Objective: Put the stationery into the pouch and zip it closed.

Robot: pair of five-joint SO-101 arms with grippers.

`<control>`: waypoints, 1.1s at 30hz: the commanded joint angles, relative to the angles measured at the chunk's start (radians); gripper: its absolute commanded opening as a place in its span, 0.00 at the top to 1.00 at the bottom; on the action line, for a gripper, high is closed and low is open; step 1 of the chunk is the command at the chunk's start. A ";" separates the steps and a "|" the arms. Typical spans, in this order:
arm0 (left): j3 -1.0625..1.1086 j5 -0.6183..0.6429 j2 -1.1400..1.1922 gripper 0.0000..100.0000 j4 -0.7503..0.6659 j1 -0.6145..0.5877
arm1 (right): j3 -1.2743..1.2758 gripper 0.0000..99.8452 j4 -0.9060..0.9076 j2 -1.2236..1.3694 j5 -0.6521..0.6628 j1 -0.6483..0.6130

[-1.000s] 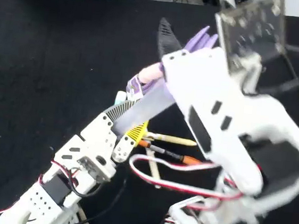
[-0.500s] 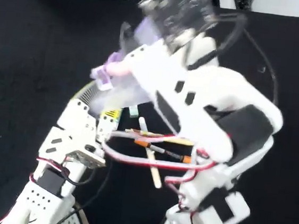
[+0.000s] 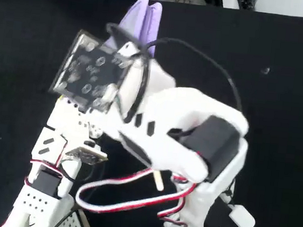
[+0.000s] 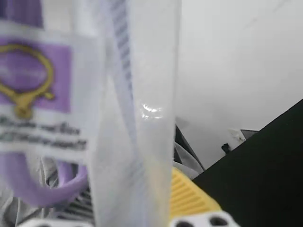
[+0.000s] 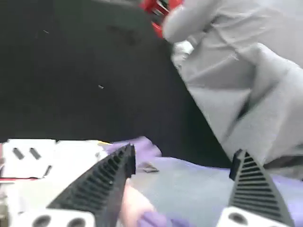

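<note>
Right gripper (image 5: 184,153), jaws spread apart, hovers just above the translucent purple-trimmed plastic pouch (image 3: 141,19). The left gripper (image 4: 137,210) clamps the pouch, raised over the black table's (image 3: 282,105) left-centre. One pale wooden stick (image 3: 158,180) lies nearer.

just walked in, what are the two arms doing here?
The left gripper is clamped on a translucent purple-trimmed zip pouch. The right gripper hovers open just above the pouch, gripping nothing. A pale wooden stick lies on the black table beneath the arms, not yet in the pouch. I can't tell whether the zip is open or closed.
</note>
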 commanded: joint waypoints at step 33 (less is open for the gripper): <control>0.022 -0.017 -0.005 0.97 0.057 0.004 | 0.145 0.67 0.037 -0.099 0.095 -0.137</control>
